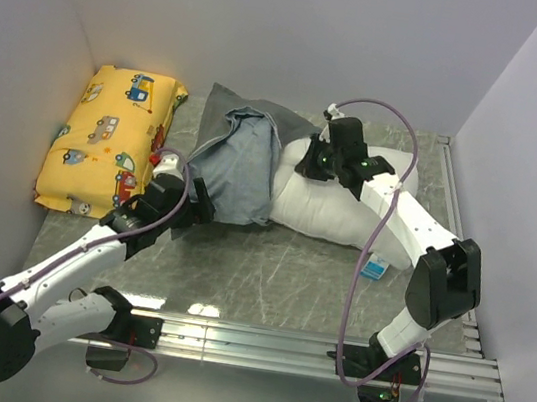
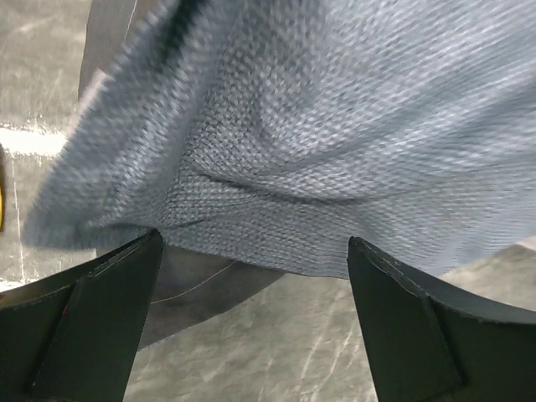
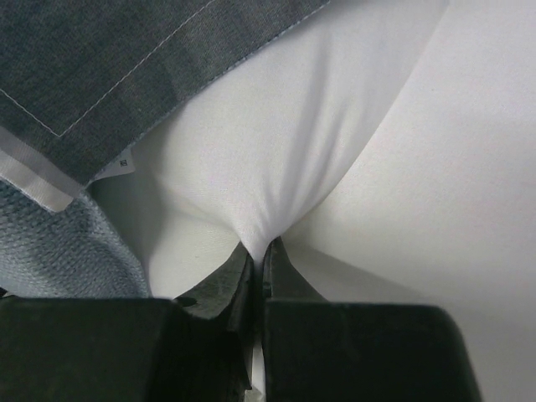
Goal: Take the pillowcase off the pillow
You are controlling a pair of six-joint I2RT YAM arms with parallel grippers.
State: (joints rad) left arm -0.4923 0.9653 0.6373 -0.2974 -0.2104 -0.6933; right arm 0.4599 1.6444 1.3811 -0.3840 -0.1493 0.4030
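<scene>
The left arm (image 1: 66, 267) stretched from the near left toward the middle, the left pincer (image 2: 251, 268) low, jaws spread wide. The right arm (image 1: 416, 228) bent sharply at its elbow, the right pincer (image 3: 258, 255) clamped on the pillow (image 3: 377, 167).

A yellow cushion (image 1: 105, 141) printed with cartoon cars lies flat in the far left corner of the tabletop (image 1: 268, 272), its long side along the left wall (image 1: 15, 72). The tabletop is grey with pale marbled veins (the same veining shows close up in the left wrist view). Metal rails (image 1: 327, 349) run across the near edge, and a narrower rail (image 1: 450, 188) follows the right side.
</scene>
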